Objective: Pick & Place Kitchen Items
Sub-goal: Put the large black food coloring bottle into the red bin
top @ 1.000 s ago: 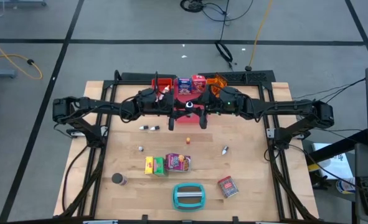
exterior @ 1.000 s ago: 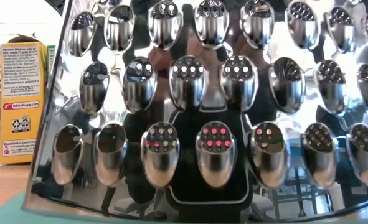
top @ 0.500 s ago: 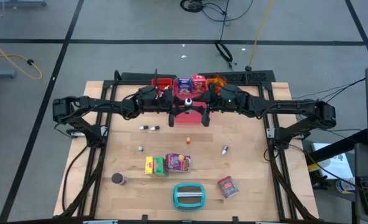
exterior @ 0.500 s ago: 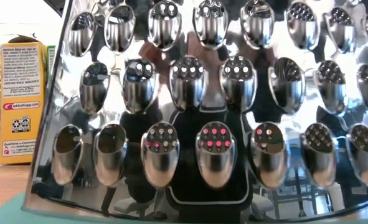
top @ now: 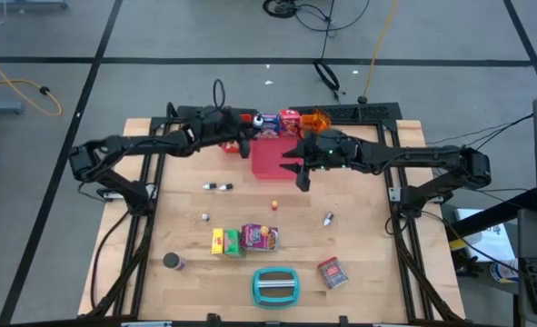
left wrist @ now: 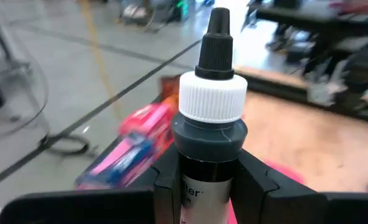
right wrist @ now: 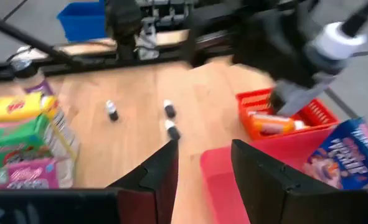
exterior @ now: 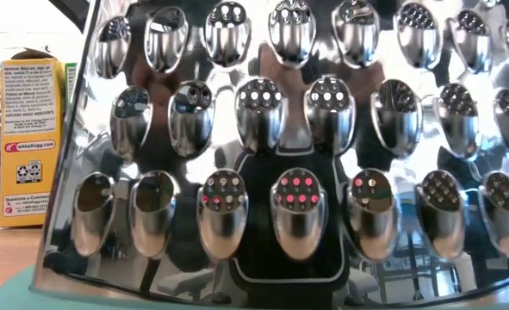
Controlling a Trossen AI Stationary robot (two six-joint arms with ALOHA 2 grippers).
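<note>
My left gripper is shut on a small bottle with a dark body, a white cap and a black nozzle. It hangs in the air at the far side, near the red tray. My right gripper stands open with nothing between its fingers, over the near right edge of the pink tray. A blue-white box and a red-white box stand in the far end of the pink tray. In the right wrist view the bottle shows above the red tray. My left gripper pinches the bottle's dark body just below the white cap, one finger on each side. The fingers lie nearly level and across the bottle. The bottle is lifted clear, and its cap and nozzle stick up above the fingers.
On the bare wood lie tiny bottles, a yellow and a green box, a purple packet, a dark can and a red-white box. The teal-and-grey oblong object stands right before the low camera and fills its view. An orange tray stands far right.
My left gripper has swung away from my right gripper, from over the pink tray toward the table's far edge and left, up to the red tray. It has turned as it went. The bottle has gone with it, clear of the table.
</note>
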